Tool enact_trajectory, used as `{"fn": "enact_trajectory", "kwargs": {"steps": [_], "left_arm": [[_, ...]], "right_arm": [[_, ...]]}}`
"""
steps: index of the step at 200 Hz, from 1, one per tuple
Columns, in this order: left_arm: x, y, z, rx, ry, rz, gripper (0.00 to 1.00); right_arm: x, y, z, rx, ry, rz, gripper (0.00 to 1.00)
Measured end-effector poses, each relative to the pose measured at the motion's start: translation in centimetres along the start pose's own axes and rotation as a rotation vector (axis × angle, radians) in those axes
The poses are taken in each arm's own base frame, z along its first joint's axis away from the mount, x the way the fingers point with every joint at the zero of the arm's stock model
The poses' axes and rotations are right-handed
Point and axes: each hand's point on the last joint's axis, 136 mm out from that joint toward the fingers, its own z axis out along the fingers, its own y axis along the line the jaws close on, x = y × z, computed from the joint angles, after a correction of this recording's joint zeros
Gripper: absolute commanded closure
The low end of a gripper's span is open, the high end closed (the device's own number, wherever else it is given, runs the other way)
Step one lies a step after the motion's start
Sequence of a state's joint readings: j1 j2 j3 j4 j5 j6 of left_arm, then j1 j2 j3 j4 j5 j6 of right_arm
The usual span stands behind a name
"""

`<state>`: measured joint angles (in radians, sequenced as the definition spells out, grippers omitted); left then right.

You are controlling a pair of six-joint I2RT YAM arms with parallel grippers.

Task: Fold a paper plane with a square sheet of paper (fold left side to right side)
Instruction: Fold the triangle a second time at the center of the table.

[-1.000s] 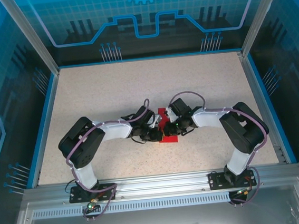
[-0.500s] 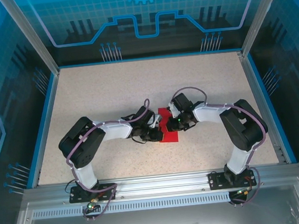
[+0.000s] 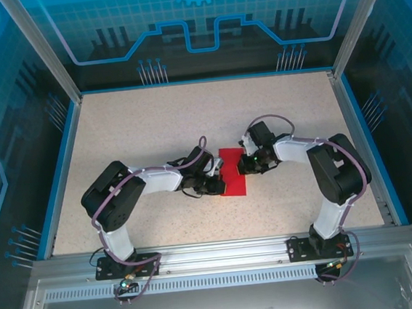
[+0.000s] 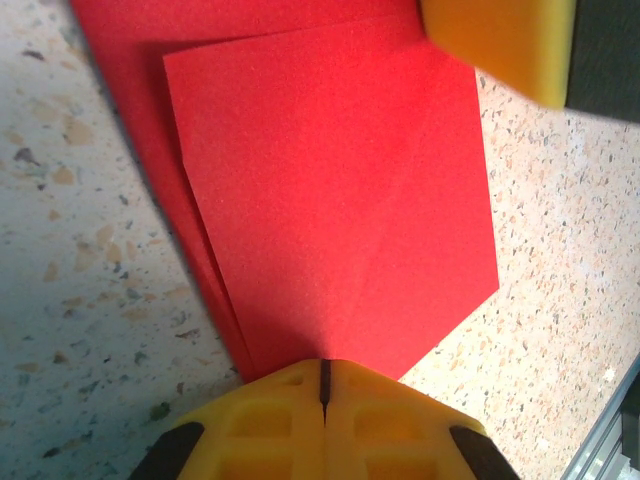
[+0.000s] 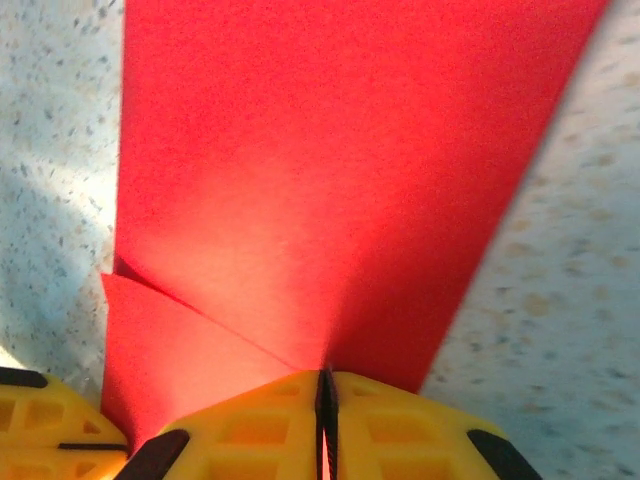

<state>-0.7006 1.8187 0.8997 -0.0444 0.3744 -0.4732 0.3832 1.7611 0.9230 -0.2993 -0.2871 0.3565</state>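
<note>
At the near edge of the table [image 3: 152,123] a metal rail [image 3: 216,259] carries the two bases. From there the left arm [image 3: 150,182] and right arm [image 3: 316,158] bend inward and meet over the middle of the speckled surface. The left gripper [image 3: 216,185] has its yellow fingers [image 4: 270,420] pressed tight together, with only a thin dark seam between them. Its tips are set on the left edge of the red sheet of paper [image 3: 231,174], where stacked layers show. The sheet lies flat at the table's centre between the two grippers, already folded, with a lighter top flap [image 4: 330,190] resting on a darker layer below. The right gripper [image 3: 251,166] sits at the sheet's right edge, and one of its yellow fingers shows at the flap's far corner in the left wrist view. Its jaws are slightly open. In the right wrist view a crease in the red paper runs straight into that gap, and the gripper seems to be sliding across the paper rather than pinching it, though the close view leaves some doubt. Beyond the arms the table is bare up to a blue patterned back panel [image 3: 201,23].
</note>
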Motion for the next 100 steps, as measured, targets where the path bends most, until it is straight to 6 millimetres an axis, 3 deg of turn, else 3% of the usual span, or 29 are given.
{"fn": "enact_trajectory", "kwargs": {"steps": [58, 100], "left_arm": [[0.0, 0.0, 0.0, 0.001, -0.001, 0.0, 1.0], [0.0, 0.0, 0.0, 0.001, -0.002, 0.001, 1.0]], "right_arm": [[-0.7, -1.7, -1.6, 0.026, -0.04, 0.019, 0.88], [-2.0, 1.1, -5.2, -0.012, -0.145, -0.045, 0.87]]}}
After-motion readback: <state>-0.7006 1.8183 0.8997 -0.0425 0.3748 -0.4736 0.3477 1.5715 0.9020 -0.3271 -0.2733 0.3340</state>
